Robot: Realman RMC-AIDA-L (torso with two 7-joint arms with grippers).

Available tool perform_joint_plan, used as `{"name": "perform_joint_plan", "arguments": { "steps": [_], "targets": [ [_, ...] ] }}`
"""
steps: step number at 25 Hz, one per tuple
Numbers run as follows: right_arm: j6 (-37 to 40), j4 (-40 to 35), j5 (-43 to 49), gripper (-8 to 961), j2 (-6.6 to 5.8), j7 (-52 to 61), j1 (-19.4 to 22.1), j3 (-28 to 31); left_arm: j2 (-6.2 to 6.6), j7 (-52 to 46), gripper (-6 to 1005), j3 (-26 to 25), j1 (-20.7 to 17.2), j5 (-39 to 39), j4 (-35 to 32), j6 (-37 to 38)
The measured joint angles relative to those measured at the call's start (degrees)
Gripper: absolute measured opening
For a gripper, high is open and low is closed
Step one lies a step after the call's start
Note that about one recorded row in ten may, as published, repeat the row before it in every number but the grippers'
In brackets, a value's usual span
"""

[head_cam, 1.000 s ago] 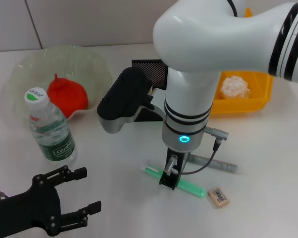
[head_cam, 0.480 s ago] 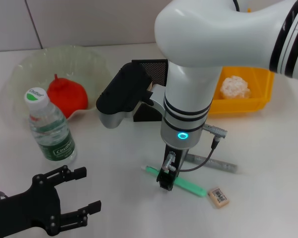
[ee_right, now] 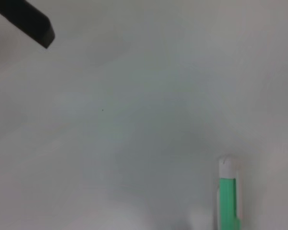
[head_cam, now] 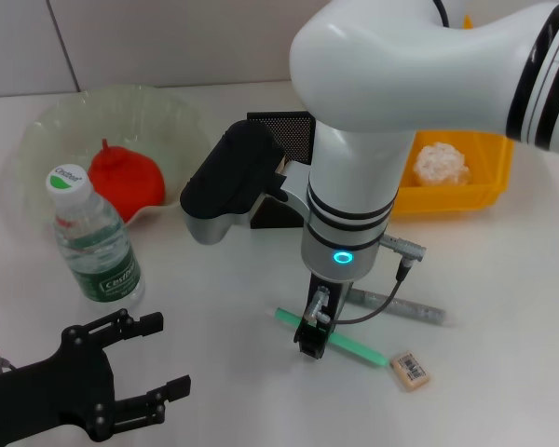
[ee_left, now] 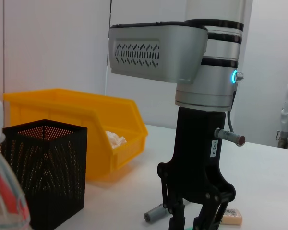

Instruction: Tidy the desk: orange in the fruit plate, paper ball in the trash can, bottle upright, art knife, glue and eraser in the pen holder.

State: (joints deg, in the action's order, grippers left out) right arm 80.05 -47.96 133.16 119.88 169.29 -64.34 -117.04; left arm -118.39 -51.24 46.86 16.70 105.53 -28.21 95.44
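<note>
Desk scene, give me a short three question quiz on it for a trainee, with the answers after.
1. True or false: the bottle stands upright.
2. Which item is the right gripper down on? A. eraser B. green art knife C. paper ball
3. Fill in: the paper ball lies in the yellow ____.

Key
1. True; it stands cap up near the fruit plate, which holds the orange.
2. B; the fingers straddle the green art knife, while the eraser and grey glue stick lie apart on the table. The left gripper hovers open at the near edge.
3. bin.
</note>
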Motion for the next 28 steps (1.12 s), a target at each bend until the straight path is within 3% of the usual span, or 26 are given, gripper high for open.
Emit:
{"name": "perform_joint_plan", "arguments": {
  "steps": [18, 23, 28],
  "targets": [
    [0.48, 0.56, 0.60, 271, 0.00, 0.08, -0.02, -0.35, 0.00, 0.00, 802, -0.01, -0.07, 0.12, 0.00, 0.00],
    [0.78, 0.47, 1.00, 163, 0.00, 0.08, 0.02, -0.38, 0.00, 0.00, 802, 0.00, -0.09, 0.12, 0.00, 0.00],
    [0.83, 0.54, 1.00, 163, 0.00, 0.07, 0.00, -0.39, 0.00, 0.00, 802, 0.05, -0.09, 0.12, 0.00, 0.00]
  ]
}}
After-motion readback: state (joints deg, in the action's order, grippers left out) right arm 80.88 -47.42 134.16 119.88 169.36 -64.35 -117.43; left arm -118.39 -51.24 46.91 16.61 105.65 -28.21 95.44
